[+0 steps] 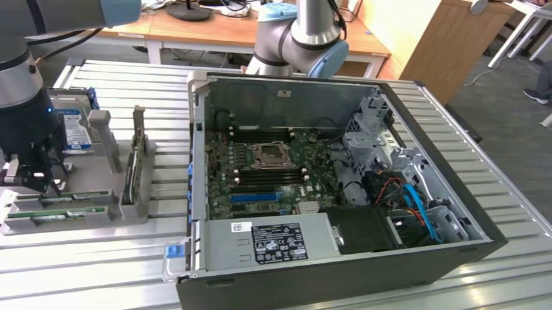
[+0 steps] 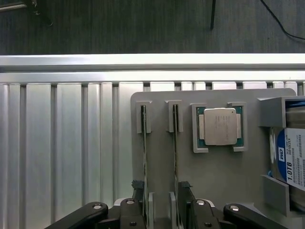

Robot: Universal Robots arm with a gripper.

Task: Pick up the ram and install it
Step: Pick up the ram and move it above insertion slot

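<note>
Two ram sticks stand on edge in slots of a grey holder (image 2: 214,181). In the wrist view I see them edge-on as thin lines, one ram stick (image 2: 145,152) beside the other (image 2: 175,148). In the exterior view they are green strips (image 1: 74,213) at the front end of the holder (image 1: 129,194). My gripper (image 2: 161,191) hangs just over their near ends, open, one finger (image 2: 138,188) outside each stick, gripping nothing. The exterior view shows the gripper (image 1: 33,177) at the far left, low over the holder.
On the holder a square silver processor (image 2: 220,126) sits in its own pocket, and a hard drive with a blue label (image 2: 290,162) stands beyond it. An open computer case (image 1: 345,258) takes up the middle of the slatted metal table (image 1: 103,271), its motherboard (image 1: 267,168) exposed.
</note>
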